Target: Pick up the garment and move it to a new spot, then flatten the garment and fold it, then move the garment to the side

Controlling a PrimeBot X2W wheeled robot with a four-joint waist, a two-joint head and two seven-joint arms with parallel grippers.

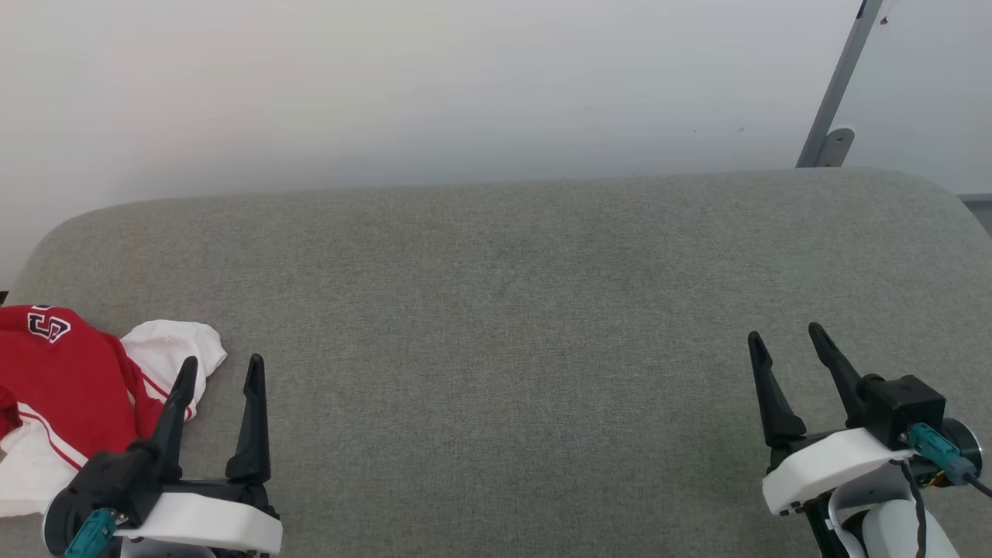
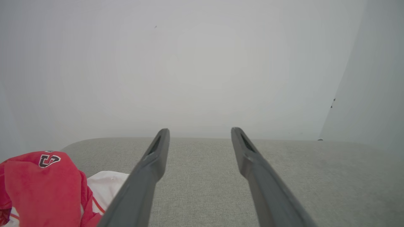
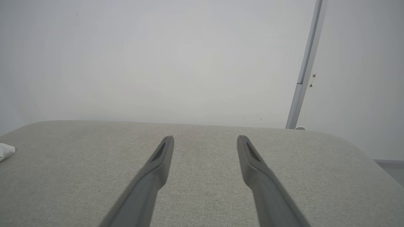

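The garment (image 1: pixel 70 380), a crumpled red shirt with white sleeves and black white-outlined lettering, lies bunched at the left edge of the grey padded surface. My left gripper (image 1: pixel 222 368) stands open just to its right, its left finger in front of a white sleeve, with nothing between its fingers. The left wrist view has the garment (image 2: pixel 41 186) at lower left, beside the open left gripper (image 2: pixel 199 134). My right gripper (image 1: pixel 787 337) hovers open and empty at the lower right. From the right wrist, the open right gripper (image 3: pixel 205 140) points over bare fabric, and a white scrap of the garment (image 3: pixel 5 151) peeks in at far left.
The grey fabric surface (image 1: pixel 504 310) spreads wide between the two grippers, with rounded far corners. A pale wall rises behind it. A grey metal strut (image 1: pixel 837 93) leans against the wall at the back right.
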